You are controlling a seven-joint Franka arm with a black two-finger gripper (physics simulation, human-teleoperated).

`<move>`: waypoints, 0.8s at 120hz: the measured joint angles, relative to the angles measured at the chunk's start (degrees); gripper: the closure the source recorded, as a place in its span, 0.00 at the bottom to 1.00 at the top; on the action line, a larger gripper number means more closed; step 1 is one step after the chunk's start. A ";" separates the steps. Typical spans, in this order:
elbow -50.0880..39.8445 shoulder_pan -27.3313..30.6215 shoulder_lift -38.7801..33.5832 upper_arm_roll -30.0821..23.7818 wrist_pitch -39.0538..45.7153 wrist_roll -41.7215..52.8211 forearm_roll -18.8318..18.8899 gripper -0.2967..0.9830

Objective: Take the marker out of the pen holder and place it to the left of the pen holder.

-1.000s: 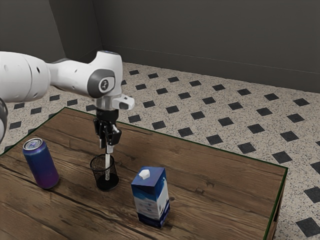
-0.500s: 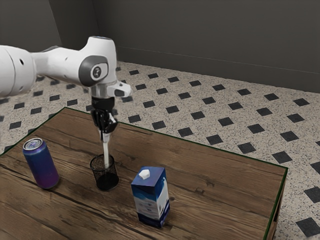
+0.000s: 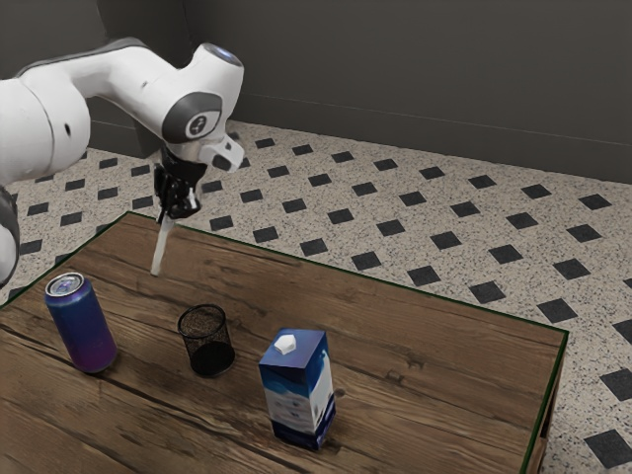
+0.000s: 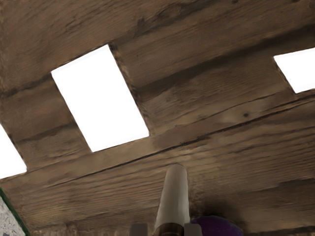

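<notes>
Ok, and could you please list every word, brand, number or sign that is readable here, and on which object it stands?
No text can be read with certainty.
Carton: small markings on its side, too small to read.
Arm: a sign on the round joint cover, too blurred to read.
Can: no legible text.
Marker: no lettering visible.

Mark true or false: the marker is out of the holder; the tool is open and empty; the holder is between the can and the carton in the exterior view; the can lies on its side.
1. The marker is out of the holder. True.
2. The tool is open and empty. False: the tool is shut on the marker.
3. The holder is between can and carton. True.
4. The can lies on its side. False: the can stands upright.
</notes>
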 joint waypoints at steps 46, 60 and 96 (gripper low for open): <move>2.05 0.19 14.30 -0.13 -4.25 2.20 15.13 0.85; 2.14 0.27 14.60 0.26 -4.75 2.62 13.69 0.67; 2.32 -3.10 -14.88 -0.01 -5.43 0.53 -4.68 0.34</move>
